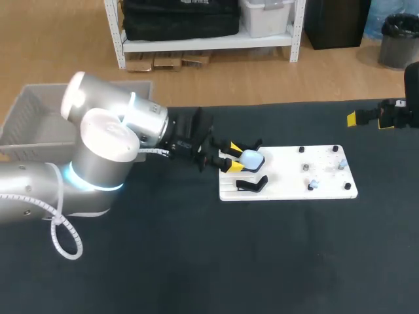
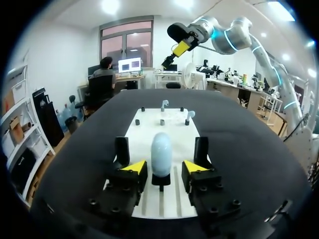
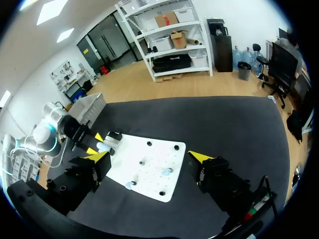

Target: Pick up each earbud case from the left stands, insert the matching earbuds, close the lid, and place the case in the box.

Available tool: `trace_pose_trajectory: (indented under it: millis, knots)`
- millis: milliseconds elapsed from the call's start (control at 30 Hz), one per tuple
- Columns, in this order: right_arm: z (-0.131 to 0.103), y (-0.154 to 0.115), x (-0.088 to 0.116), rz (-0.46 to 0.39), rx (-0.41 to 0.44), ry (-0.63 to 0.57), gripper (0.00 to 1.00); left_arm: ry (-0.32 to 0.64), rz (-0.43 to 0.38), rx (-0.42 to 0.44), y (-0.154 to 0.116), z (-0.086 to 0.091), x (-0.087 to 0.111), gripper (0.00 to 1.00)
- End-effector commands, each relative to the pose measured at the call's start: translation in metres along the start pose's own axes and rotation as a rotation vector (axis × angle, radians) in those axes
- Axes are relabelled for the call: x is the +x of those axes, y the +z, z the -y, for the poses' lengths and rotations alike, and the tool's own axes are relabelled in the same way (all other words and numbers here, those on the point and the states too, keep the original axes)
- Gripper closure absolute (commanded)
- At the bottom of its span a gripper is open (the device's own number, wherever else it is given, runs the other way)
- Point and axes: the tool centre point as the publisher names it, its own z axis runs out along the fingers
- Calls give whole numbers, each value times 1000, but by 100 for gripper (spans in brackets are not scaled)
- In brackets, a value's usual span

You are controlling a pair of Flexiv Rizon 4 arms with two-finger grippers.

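One pale-blue earbud case [image 2: 161, 153] stands upright on its black stand [image 2: 161, 180] at the left end of the white board [image 2: 149, 124], raised so fingers can close on its flanks. Your left hand [image 1: 230, 157] straddles it, fingers spread, neither pad touching as far as the wrist view shows. Second stand [image 1: 252, 184], board's near-left corner: bare. Two earbuds [image 1: 313, 185] sit on pegs toward the board's right end. Right hand [image 3: 149, 157] hangs spread near the tabletop's right edge, out of the way. Grey box [image 1: 39, 118] sits beyond the far-left corner. Judgement: grasp not yet made.
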Motion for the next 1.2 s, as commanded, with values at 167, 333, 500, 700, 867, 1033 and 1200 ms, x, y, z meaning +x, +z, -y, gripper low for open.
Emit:
trace_pose_trajectory:
  millis: [167,333,500,700,867,1033,1200]
  knots:
    - [1,0,0,0,-4,-1,0,-14,18,26,1,-6,2,58]
    - [1,0,0,0,-4,-1,0,-20,31,34,3,-9,1,58]
    - [1,0,0,0,-4,-1,0,-20,43,32,8,-10,-1,59]
    - [1,0,0,0,-4,-1,0,-23,52,42,10,-10,-2,58]
    - [1,0,0,0,-4,-1,0,-27,54,47,13,-10,0,59]
    - [1,0,0,0,-4,-1,0,-31,54,49,14,-8,1,60]
    - [1,0,0,0,-4,-1,0,-29,57,49,15,-6,0,58]
